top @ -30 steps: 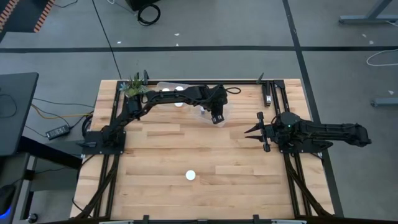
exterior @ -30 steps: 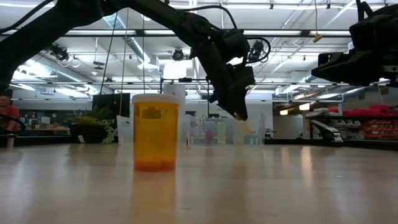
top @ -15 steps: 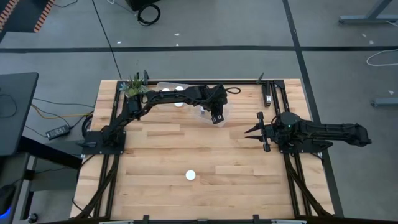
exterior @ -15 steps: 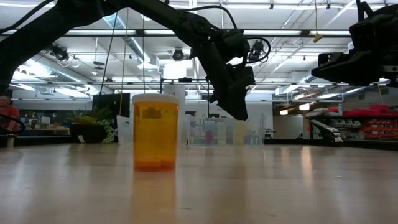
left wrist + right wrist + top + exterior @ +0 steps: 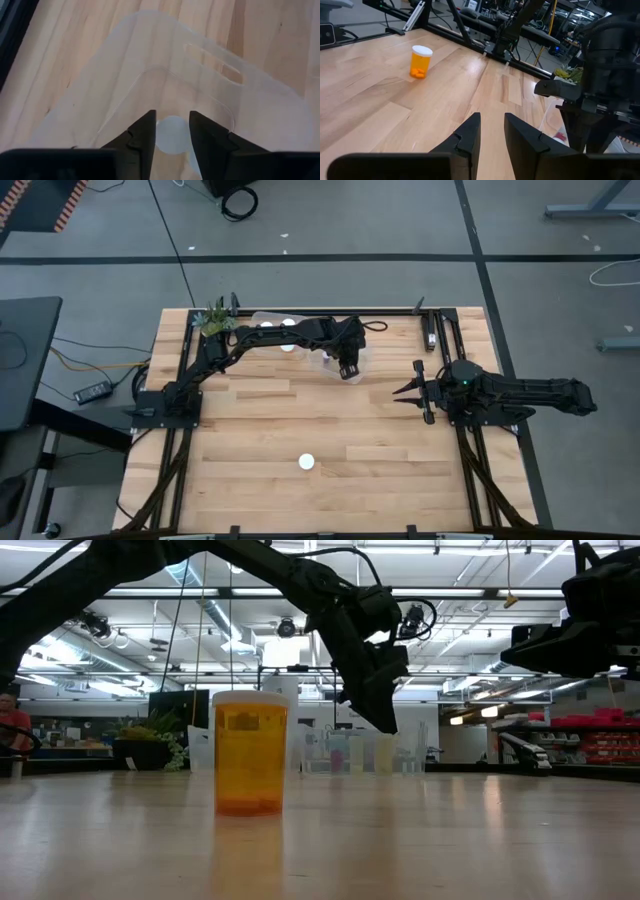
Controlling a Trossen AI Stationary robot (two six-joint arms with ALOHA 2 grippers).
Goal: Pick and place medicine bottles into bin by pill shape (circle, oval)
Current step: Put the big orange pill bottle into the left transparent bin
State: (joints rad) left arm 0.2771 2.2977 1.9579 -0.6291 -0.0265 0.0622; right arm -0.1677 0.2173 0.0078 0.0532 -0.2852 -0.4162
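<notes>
— How far along are you?

— Nearly done, I judge. My left gripper [image 5: 171, 131] hangs over the clear plastic bin [image 5: 210, 70] at the table's far edge, fingers a little apart and empty; a white-capped bottle [image 5: 172, 134] lies in the bin below them.

— What's left?

— One orange pill bottle [image 5: 307, 462] stands alone on the wooden table [image 5: 250, 430], near the front. My right gripper [image 5: 412, 392] waits at the right side, narrowly open, holding nothing.
</notes>
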